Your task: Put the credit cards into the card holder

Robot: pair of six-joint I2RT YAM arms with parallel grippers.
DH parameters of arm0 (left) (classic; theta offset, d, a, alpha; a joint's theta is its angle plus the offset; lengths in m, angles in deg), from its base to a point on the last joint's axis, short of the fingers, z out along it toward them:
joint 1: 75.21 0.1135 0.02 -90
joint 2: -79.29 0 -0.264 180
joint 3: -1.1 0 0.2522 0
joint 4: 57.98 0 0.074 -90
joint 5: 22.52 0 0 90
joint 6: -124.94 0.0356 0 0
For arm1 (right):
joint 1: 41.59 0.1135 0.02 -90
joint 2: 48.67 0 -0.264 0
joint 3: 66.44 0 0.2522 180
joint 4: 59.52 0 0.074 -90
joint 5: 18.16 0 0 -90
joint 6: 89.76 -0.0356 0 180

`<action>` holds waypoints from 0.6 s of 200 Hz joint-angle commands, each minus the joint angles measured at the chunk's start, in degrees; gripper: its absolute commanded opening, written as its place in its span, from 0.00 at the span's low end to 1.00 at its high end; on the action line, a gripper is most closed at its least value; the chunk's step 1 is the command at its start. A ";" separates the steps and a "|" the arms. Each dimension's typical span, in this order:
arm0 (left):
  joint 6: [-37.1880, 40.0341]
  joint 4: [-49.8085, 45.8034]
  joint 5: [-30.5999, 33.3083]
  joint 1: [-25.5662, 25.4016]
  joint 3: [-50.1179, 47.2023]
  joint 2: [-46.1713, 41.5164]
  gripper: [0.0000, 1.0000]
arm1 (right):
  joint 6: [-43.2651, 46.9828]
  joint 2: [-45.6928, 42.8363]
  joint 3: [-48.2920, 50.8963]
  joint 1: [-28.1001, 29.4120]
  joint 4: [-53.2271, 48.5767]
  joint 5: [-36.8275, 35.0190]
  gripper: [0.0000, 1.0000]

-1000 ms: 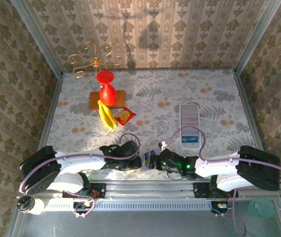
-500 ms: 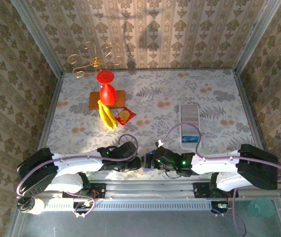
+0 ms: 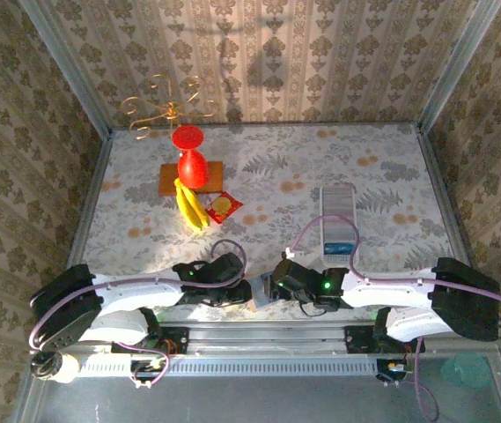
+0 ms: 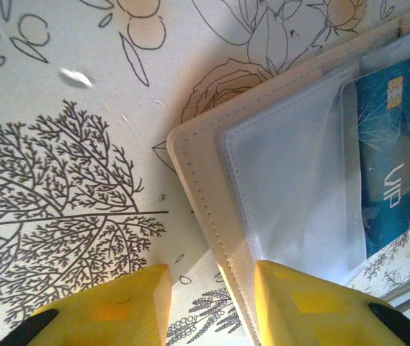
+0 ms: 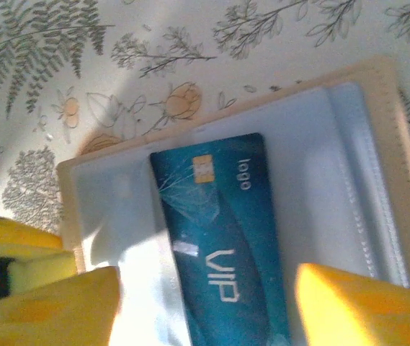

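Down at the near edge the left arm (image 3: 136,291) and right arm (image 3: 391,291) lie folded low with their wrists crowded together, so from above I can hardly make out what lies under them. Close in, the left gripper (image 4: 210,280) has its yellow fingers (image 4: 118,310) parted. The stitched edge of the open card holder (image 4: 205,194) runs between them, one finger over the bare table (image 4: 82,108), the other over the clear sleeve (image 4: 291,187). Whether that pad presses down I can't tell. The right gripper (image 5: 208,280) stands with its jaws apart on either side of a blue credit card (image 5: 219,238), which lies partly tucked under the sleeve with its lower end cut off. Farther back a ribbed tray (image 3: 338,207) holds a second credit card (image 3: 339,249), with bananas (image 3: 192,208) well to its left.
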 commanded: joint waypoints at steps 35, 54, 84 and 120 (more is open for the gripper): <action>0.30 0.70 -2.49 0.33 -0.97 -0.30 0.35 | 1.32 2.33 -2.66 -3.39 -4.05 -1.54 0.16; 0.47 1.09 -2.81 0.41 -0.89 0.08 0.35 | 2.17 3.99 -3.19 -4.14 -3.25 -0.09 0.08; 0.57 1.74 -3.13 0.59 -0.79 0.78 0.33 | 2.64 7.72 -3.88 -4.37 -3.65 0.92 0.03; 0.48 2.84 -3.80 1.09 -0.97 2.27 0.30 | 2.88 10.65 -3.32 -3.61 -0.70 4.43 0.00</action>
